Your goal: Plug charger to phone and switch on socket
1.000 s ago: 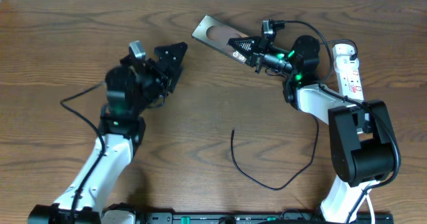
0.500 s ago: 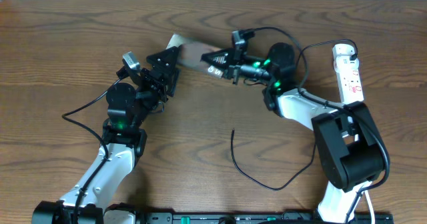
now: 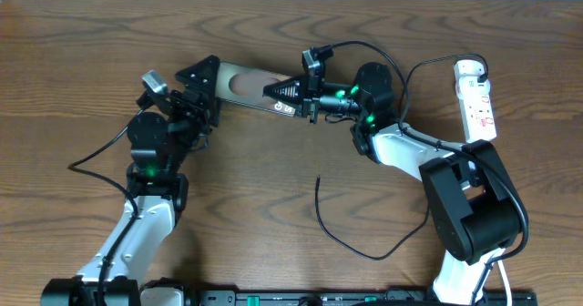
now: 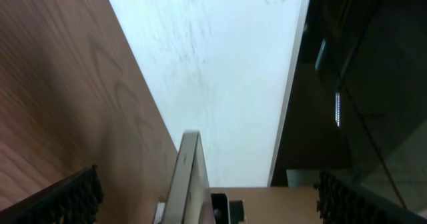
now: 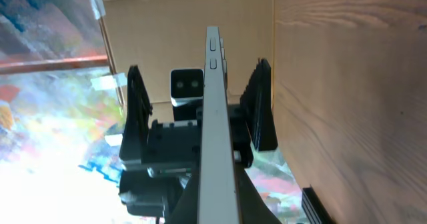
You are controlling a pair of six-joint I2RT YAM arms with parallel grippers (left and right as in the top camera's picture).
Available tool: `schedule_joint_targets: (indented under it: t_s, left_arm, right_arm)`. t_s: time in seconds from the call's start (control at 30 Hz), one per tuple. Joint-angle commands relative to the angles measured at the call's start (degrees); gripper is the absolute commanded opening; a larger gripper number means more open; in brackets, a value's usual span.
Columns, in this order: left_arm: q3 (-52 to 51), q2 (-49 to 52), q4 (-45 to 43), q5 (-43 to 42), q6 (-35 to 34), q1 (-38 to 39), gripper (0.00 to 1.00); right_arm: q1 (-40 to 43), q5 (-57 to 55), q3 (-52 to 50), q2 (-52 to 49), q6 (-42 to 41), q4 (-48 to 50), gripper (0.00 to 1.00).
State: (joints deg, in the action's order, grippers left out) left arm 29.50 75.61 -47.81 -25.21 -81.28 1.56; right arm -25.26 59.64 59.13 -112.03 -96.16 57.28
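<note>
My right gripper (image 3: 275, 92) clamps the phone (image 3: 242, 78) flat in the air above the worktop. Its long axis runs left between my left gripper's (image 3: 202, 71) wide-spread jaws. The charger (image 3: 318, 197) lies nearward, closer to my right arm.

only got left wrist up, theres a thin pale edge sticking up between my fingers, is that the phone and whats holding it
Observer: Yes, that's the phone. Overhead, the right gripper grips its far end.
Operator: am i touching it
Observer: No. The right wrist view shows the left gripper with its fingers on either side of the phone, a gap on each side.
Operator: wheres the charger
Observer: The charger lies loose on the table, nearer the robot's base than the phone, its plug tip free.
</note>
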Motion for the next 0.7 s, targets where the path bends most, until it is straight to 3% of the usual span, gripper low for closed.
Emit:
schedule_joint_targets:
  t_s: [0.0, 0.3, 0.67]
  left_arm:
    - [-0.02, -0.76, -0.35, -1.2, -0.24, -0.37, 1.0]
    - [-0.02, -0.76, -2.93, -2.6, -0.28, -0.37, 1.0]
    - [-0.02, -0.76, -3.54, -3.52, -0.48, -0.35, 0.88]
  right_arm:
    - [-1.66, 1.14, 0.48, 0.37, 0.22, 0.7, 0.01]
    - [-3.48, 0.22, 0.46, 0.37, 1.16, -1.86, 0.02]
    - [-5.01, -1.88, 0.44, 0.37, 1.97, -3.13, 0.02]
